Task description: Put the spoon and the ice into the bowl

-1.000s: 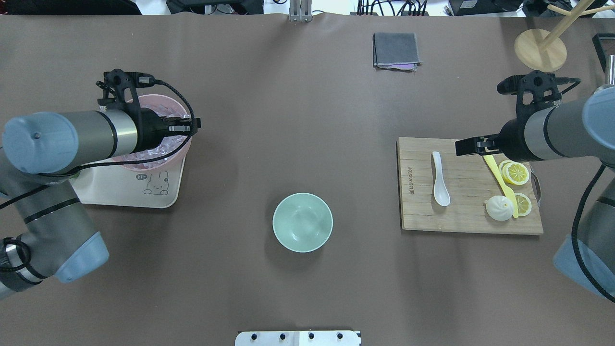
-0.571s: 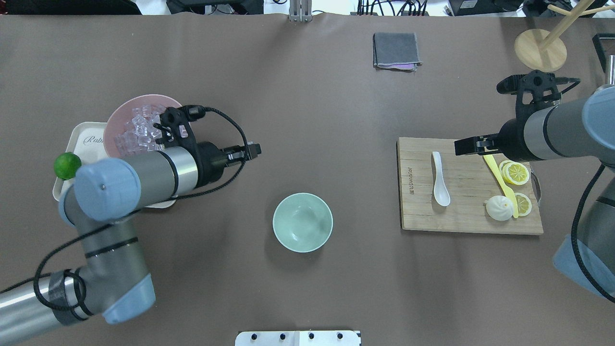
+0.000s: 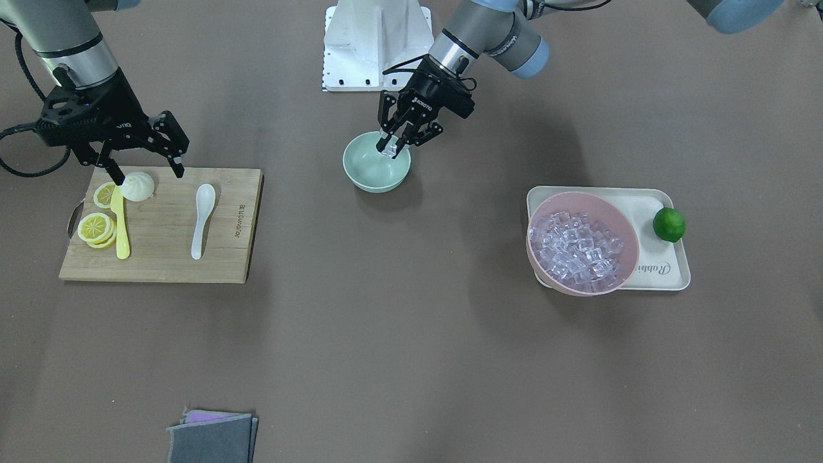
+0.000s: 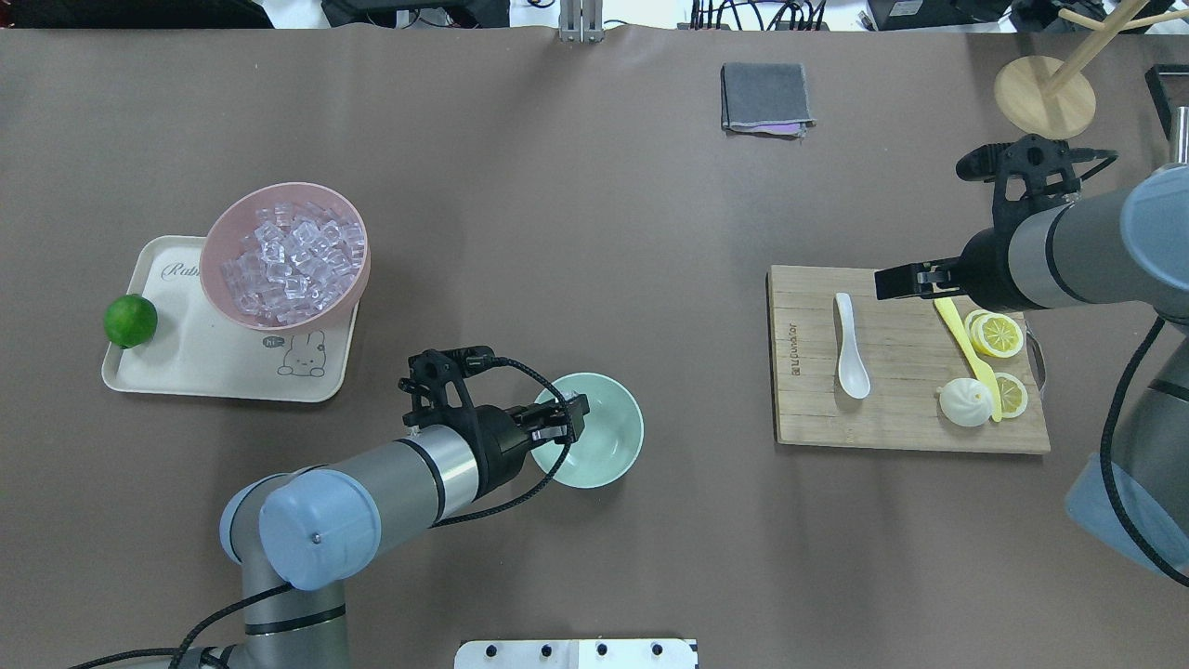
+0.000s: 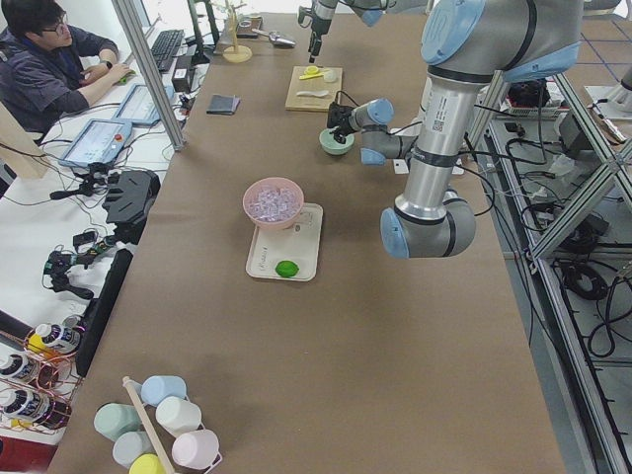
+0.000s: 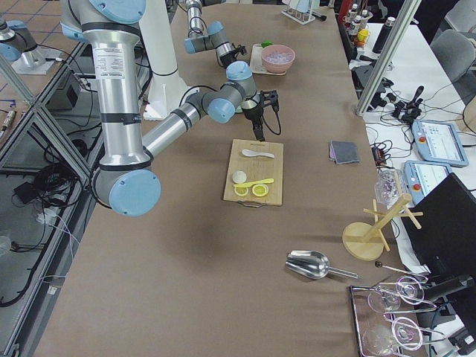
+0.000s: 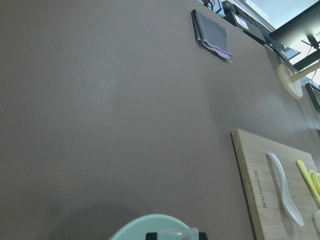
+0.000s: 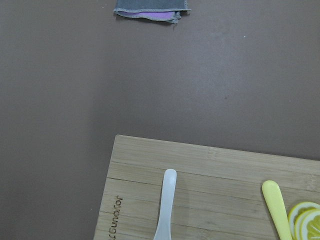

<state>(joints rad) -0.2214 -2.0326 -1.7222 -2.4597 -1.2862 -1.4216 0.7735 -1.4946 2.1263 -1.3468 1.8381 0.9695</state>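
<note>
One ice [image 3: 386,146] cube pinched in left gripper [image 3: 390,151] just over the bowl [image 3: 376,183]; probably slick and light, so squeeze flat faces; right gripper [image 3: 148,173] spread wide, far from bowl.

Bowl [image 4: 608,451] mid-table, between tray [image 4: 195,367] on robot's left and cutting board [image 4: 901,418] with spoon [image 4: 850,358] on right

Lime [image 4: 130,321] lies on tray [image 4: 200,376], knife [image 4: 964,342] on board [image 4: 901,423].
</note>
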